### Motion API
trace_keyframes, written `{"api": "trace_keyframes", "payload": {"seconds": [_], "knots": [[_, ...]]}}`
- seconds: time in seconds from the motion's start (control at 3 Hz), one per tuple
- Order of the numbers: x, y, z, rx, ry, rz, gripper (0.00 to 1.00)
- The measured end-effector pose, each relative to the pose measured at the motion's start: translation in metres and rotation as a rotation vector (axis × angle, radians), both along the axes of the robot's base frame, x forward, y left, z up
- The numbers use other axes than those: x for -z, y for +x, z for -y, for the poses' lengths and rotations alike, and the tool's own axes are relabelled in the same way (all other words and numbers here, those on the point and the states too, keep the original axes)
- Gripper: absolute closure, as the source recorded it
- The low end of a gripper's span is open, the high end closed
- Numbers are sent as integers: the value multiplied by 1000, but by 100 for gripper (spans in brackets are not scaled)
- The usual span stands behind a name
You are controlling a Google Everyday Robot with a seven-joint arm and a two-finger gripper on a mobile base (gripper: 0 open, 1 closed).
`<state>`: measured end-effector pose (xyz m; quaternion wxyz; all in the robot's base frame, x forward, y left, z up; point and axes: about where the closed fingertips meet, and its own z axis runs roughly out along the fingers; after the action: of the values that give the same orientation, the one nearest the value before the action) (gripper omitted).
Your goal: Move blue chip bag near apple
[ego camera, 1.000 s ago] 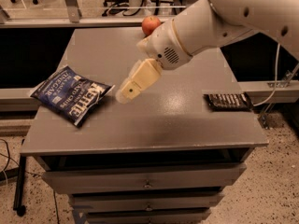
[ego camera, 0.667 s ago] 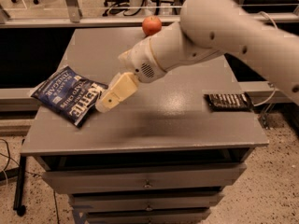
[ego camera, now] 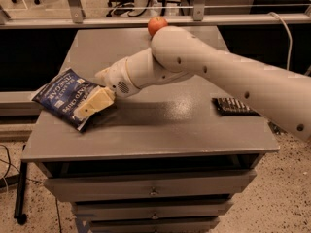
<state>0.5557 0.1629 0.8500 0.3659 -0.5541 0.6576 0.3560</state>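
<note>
The blue chip bag (ego camera: 63,96), dark navy foil with white lettering, lies flat at the left edge of the grey table (ego camera: 160,130). The apple (ego camera: 156,25), small and orange-red, sits at the table's far edge, partly behind my white arm. My gripper (ego camera: 90,108) reaches in from the right and hangs over the bag's right end, its cream fingers (ego camera: 95,103) overlapping the bag's near corner. The arm covers the table's middle.
A flat black rectangular packet (ego camera: 235,106) lies on the right side of the table, under my forearm. The table is a cabinet with drawers (ego camera: 153,191) below. A metal rail (ego camera: 97,19) runs behind the far edge. Office chair bases stand on the floor beyond.
My gripper has moved left and down across the table, from its middle to over the right end of the blue chip bag. The bag and apple have not moved.
</note>
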Motion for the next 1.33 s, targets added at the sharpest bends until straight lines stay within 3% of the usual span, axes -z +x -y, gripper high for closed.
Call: {"api": "trace_keyframes", "payload": {"seconds": [0.33, 0.67, 1.0, 1.33], "knots": [[7, 12, -14, 9, 22, 10, 41], [4, 20, -14, 28, 21, 35, 72], [-6, 28, -5, 49, 8, 66, 95], [-36, 50, 35, 118, -34, 128, 100]]}}
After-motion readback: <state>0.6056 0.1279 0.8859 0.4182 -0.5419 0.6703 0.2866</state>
